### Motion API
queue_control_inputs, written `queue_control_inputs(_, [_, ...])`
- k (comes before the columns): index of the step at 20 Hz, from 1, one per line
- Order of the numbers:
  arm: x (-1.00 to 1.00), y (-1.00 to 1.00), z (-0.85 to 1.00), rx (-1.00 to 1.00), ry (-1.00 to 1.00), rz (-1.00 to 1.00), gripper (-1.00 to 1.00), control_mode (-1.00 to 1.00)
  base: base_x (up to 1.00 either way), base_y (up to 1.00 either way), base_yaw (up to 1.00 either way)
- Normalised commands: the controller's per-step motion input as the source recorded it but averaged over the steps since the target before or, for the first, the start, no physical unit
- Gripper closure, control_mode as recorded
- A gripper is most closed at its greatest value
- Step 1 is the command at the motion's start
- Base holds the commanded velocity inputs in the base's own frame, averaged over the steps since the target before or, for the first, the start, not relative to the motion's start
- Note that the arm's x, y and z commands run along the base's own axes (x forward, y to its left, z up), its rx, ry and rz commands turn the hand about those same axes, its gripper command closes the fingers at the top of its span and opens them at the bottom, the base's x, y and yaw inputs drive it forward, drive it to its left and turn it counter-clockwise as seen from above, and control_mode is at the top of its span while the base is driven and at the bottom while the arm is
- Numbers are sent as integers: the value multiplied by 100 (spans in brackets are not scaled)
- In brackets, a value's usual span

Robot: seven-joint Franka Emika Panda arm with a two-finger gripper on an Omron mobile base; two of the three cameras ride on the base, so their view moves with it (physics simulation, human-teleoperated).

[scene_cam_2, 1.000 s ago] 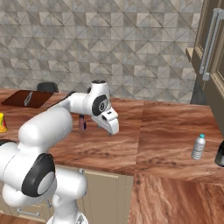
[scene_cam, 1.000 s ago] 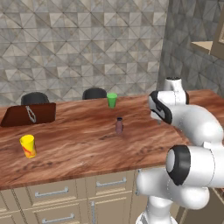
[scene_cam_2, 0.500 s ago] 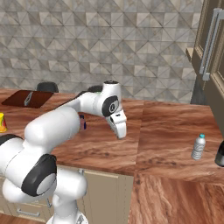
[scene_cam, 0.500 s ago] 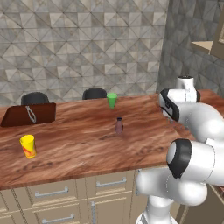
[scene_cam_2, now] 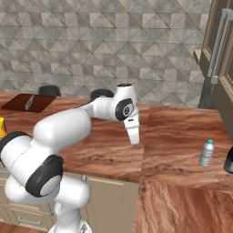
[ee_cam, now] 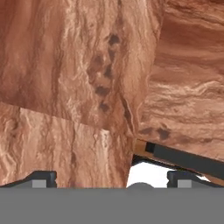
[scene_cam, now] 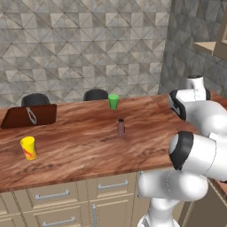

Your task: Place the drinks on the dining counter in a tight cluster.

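The two-finger gripper (scene_cam_2: 135,142) is hanging with jaws wide and empty over the reddish-brown wood-grain dining counter (scene_cam_2: 173,136). Farther right, the clear teal-capped water bottle (scene_cam_2: 206,153) is standing upright. The short maroon-brown bottle (scene_cam: 120,127) is standing mid-counter.

The maroon-brown bottle (scene_cam: 120,127) stood upright on the dining counter (scene_cam: 88,146), well left of my pincer (scene_cam_2: 134,138); the teal-capped water bottle (scene_cam_2: 206,153) stood upright to its right; the dark wine bottle (scene_cam_2: 229,160) beyond that.
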Motion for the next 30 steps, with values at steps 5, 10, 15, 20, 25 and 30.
queue_control_inputs(5, [0,-47,7,-18,-2,-10,-100,-100,0,0,0])
queue_control_inputs(10, [-2,-50,9,-8,-4,-2,-100,-100,0,0,0])
queue_control_inputs(15, [-8,-54,1,-3,-13,6,-100,-100,0,0,0])
queue_control_inputs(20, [-7,-45,8,-7,-6,7,-100,-100,0,0,0])
queue_control_inputs(25, [0,-43,9,-10,0,3,-100,-100,0,0,0])
queue_control_inputs(30, [0,-48,0,-4,0,6,-100,-100,0,0,0])
